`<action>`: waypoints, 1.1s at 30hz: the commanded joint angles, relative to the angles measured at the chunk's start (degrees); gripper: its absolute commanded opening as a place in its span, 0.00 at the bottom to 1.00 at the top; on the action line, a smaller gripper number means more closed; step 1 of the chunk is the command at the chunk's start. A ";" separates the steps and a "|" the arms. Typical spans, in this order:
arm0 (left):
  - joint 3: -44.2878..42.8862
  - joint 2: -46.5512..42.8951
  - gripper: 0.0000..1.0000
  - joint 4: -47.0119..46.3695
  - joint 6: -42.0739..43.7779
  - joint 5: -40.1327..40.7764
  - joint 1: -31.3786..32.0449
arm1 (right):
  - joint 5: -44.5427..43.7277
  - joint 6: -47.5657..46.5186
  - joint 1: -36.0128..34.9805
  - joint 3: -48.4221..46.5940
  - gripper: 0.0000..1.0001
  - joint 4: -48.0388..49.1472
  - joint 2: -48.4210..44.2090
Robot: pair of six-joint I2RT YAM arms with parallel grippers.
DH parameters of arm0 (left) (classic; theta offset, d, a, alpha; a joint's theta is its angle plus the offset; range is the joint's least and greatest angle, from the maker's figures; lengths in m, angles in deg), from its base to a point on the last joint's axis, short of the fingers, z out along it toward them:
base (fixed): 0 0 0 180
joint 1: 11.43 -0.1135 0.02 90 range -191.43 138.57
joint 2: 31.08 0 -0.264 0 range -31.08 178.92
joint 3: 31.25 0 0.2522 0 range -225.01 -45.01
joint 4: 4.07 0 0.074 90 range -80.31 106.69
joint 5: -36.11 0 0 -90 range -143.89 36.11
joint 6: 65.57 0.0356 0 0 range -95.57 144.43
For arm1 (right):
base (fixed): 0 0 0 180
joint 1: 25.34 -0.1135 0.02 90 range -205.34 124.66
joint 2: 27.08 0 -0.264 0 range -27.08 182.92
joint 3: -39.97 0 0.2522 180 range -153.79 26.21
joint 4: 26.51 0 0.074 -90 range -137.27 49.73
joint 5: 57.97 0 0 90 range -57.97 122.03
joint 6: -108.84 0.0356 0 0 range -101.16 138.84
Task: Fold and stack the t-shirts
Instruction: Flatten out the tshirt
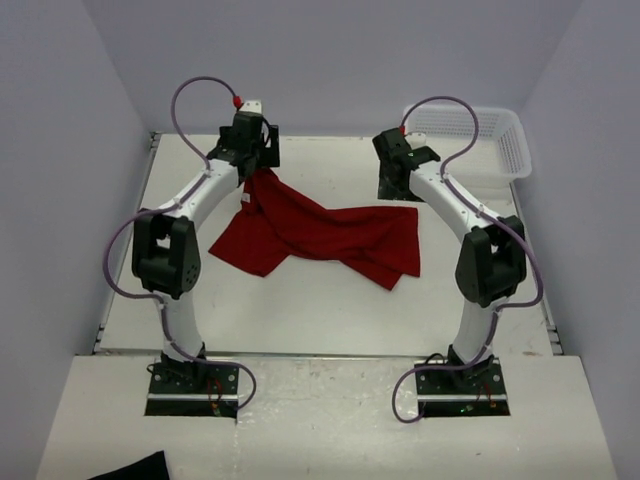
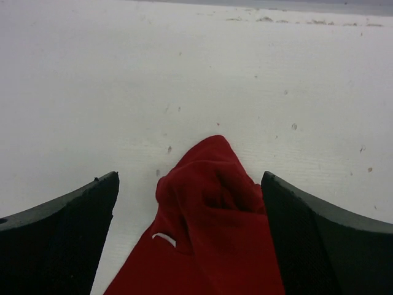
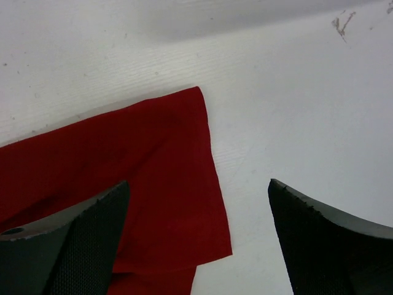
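Observation:
A dark red t-shirt (image 1: 330, 235) lies crumpled and spread across the middle of the white table (image 1: 300, 310). My left gripper (image 1: 250, 165) hangs over the shirt's far left end. In the left wrist view a bunched peak of the red t-shirt (image 2: 209, 203) sits between the wide-apart fingers (image 2: 67, 227) of the open left gripper (image 2: 189, 178), unclamped. My right gripper (image 1: 397, 187) is over the shirt's far right corner. In the right wrist view that flat corner of the t-shirt (image 3: 166, 184) lies under the open right gripper (image 3: 198, 182), partly beneath its left finger (image 3: 80, 239).
A white mesh basket (image 1: 500, 140) stands at the table's far right corner, just behind the right arm. A black cloth scrap (image 1: 130, 468) lies off the table at the near left. Light walls close the table in on three sides.

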 commanded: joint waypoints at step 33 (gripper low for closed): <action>25.89 -36.42 0.85 1.41 -11.75 -5.10 1.73 | 10.21 67.39 2.70 65.68 0.48 24.90 -47.78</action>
